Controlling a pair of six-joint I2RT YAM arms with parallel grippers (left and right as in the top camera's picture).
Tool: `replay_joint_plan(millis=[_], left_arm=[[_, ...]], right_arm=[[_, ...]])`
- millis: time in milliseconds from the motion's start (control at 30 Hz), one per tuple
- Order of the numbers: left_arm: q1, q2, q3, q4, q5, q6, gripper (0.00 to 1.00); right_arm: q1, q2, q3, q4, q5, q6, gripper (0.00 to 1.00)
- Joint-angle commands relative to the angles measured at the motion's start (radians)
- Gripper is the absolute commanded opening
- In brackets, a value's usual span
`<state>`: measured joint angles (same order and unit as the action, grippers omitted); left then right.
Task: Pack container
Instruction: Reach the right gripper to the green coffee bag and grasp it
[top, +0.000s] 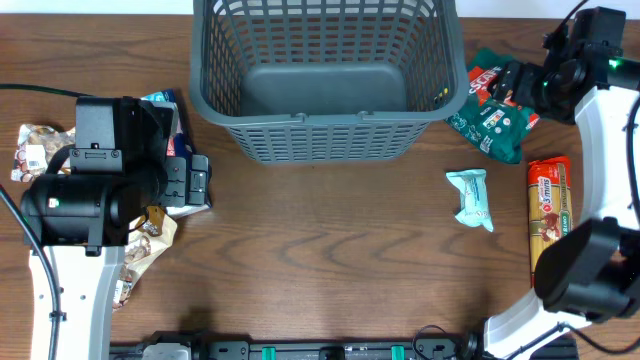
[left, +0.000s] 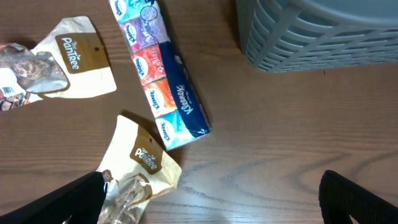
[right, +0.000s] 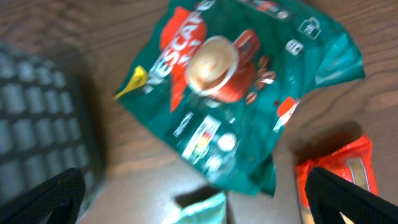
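Container (top: 320, 118): stands upright at the far middle of the table, between the two arms.

Left gripper (left: 214, 205): jaws spread wide with nothing held, hanging over the table by a tan Pantree pouch (left: 140, 171). A Kleenex tissue pack (left: 165, 81) lies just beyond that pouch. A second Pantree pouch (left: 68, 62) lies to the left of the tissue pack. The container's corner shows at upper right.

Right gripper (right: 196, 199): jaws spread wide with nothing held, over a green Nescafé bag (right: 230, 87) that lies beside the container's right wall. An orange packet (right: 348, 168) lies near the bag.
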<state>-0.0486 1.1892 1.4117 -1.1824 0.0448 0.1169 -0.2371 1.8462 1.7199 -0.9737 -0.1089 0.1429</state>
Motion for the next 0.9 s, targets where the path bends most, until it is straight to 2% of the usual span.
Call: replay_joint_plan(millis=[0, 500, 867], left_arm=[[-0.002, 0.0, 0.019, -0.006, -0.013, 0.022, 0.99], [-0.003, 0.0, 0.019, -0.006, -0.012, 0.021, 0.99], [-0.002, 0.0, 0.019, -0.006, -0.012, 0.021, 0.99]], right_arm=[[-0.033, 0.061, 0.016, 0.029, -0.005, 0.017, 0.99], [-0.064, 0.325, 0.016, 0.21, -0.084, 0.018, 0.99], [-0.064, 0.46, 0.016, 0.246, -0.098, 0.021, 0.99]])
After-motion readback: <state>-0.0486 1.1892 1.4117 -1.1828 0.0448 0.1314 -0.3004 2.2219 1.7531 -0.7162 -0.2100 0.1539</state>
